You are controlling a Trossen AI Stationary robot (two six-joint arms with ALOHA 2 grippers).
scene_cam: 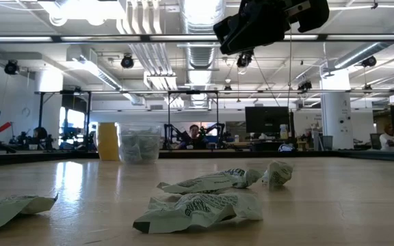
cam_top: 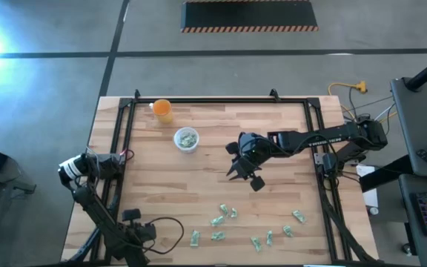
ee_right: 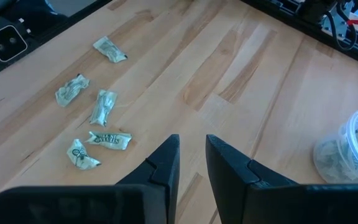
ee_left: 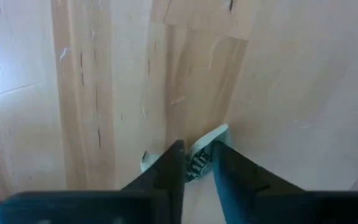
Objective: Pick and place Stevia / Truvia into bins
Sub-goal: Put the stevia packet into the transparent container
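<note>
Left gripper: we are pinching a Stevia sachet against the table.
Right gripper: we are hovering mid-table, fingers narrowly apart, holding nothing.
Clear cup: sitting far side, partly filled.
Doing it well: we are making sure the sachet is gripped before lifting straight up.

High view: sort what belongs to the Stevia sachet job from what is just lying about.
Job:
- loose sachets, near edge of table
- clear cup, sachets already inside
- left gripper, shut on pinched sachet
- right gripper, open, empty, mid-table

Lying about:
- orange cup, far edge
- yellow cable, off the table
</note>
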